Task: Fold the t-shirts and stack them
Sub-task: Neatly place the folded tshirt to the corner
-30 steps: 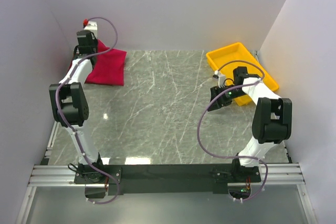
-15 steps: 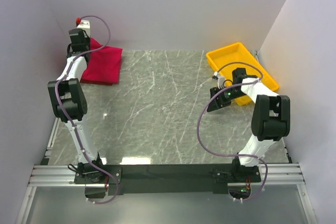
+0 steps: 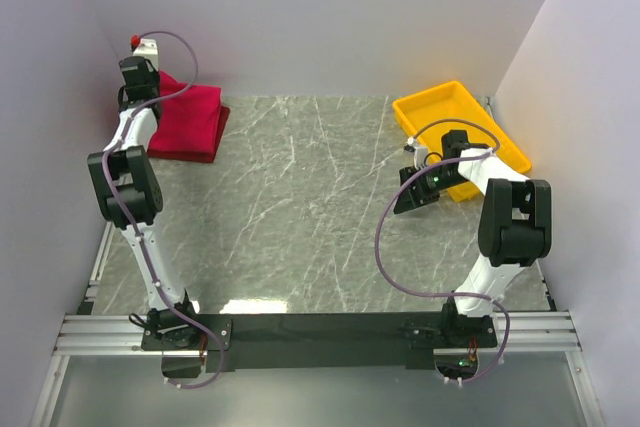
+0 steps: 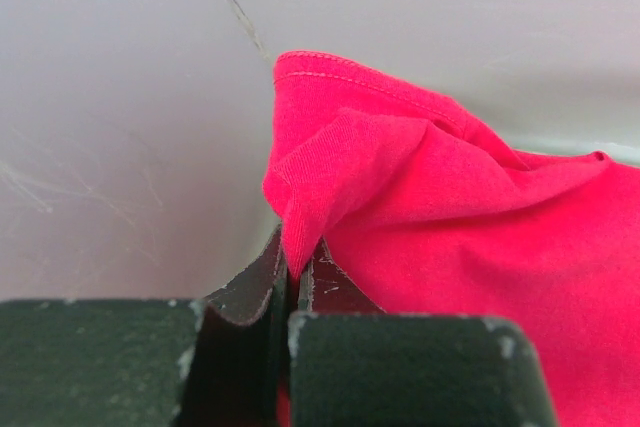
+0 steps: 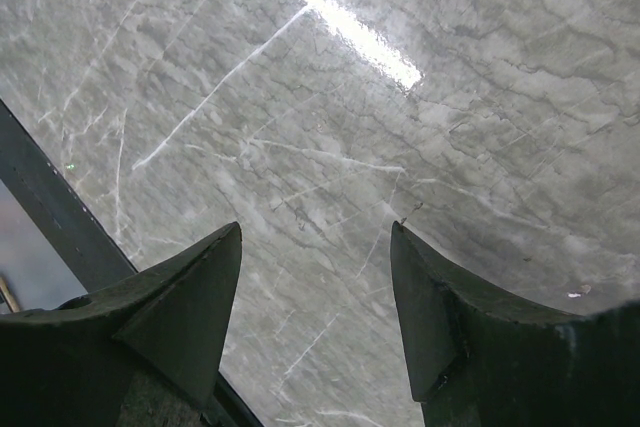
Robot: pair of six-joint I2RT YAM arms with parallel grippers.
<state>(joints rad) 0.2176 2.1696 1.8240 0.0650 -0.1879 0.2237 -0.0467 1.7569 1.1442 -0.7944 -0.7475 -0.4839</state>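
At the far left corner of the table (image 3: 320, 217), the crimson t-shirt (image 3: 192, 112) lies folded atop the maroon t-shirt (image 3: 195, 156), so I'd say the stack looks nearly done. The left gripper (image 4: 297, 269) pinches a crimson fold, not yet let go, and the right gripper (image 5: 315, 292) hangs spread over the table.

left tool (image 3: 137, 43) on crimson t-shirt (image 3: 190, 113), tray (image 3: 452, 110)

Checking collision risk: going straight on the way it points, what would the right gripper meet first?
The bare marble table: the open right gripper points down at it with nothing between, though depth is unclear.
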